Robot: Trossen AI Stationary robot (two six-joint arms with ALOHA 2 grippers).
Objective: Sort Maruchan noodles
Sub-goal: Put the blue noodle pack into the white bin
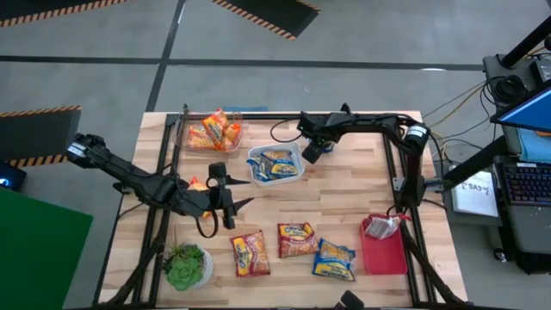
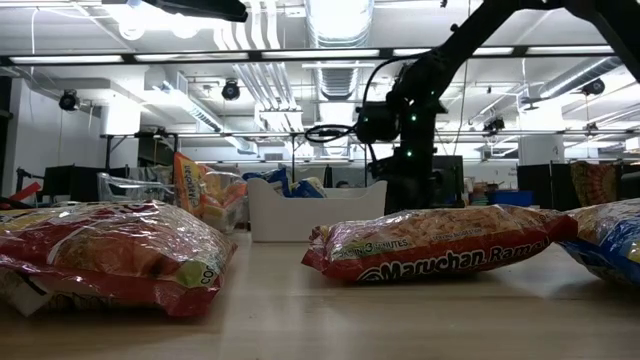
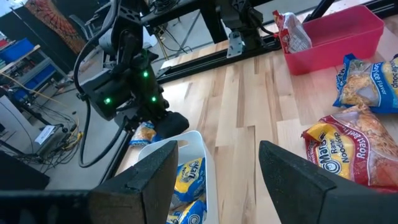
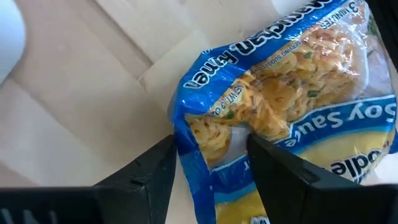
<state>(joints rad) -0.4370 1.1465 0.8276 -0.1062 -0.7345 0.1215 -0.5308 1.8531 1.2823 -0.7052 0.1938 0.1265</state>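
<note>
Maruchan noodles partly sorted, one blue packet about to be picked up.

Near edge: three loose packets (image 1: 296, 248) still wait on the surface (image 1: 344, 185), the pink bin (image 1: 385, 251) holds one; mid-surface, left hand (image 1: 234, 203) hangs half open, empty; farther, the right hand (image 1: 313, 151) closes on a blue packet (image 4: 292, 112) beside the white bin (image 1: 275, 164); the clear bin (image 1: 209, 131) at the far-left corner holds orange ones.

We saw bright, even light from ceiling tubes (image 2: 335, 18) that glared white in the low view. Shadows on the worktop (image 1: 344, 207) were soft. The nearest packet (image 2: 100, 255) was blurred; the blue packet (image 4: 292, 106) showed sheen.
</note>
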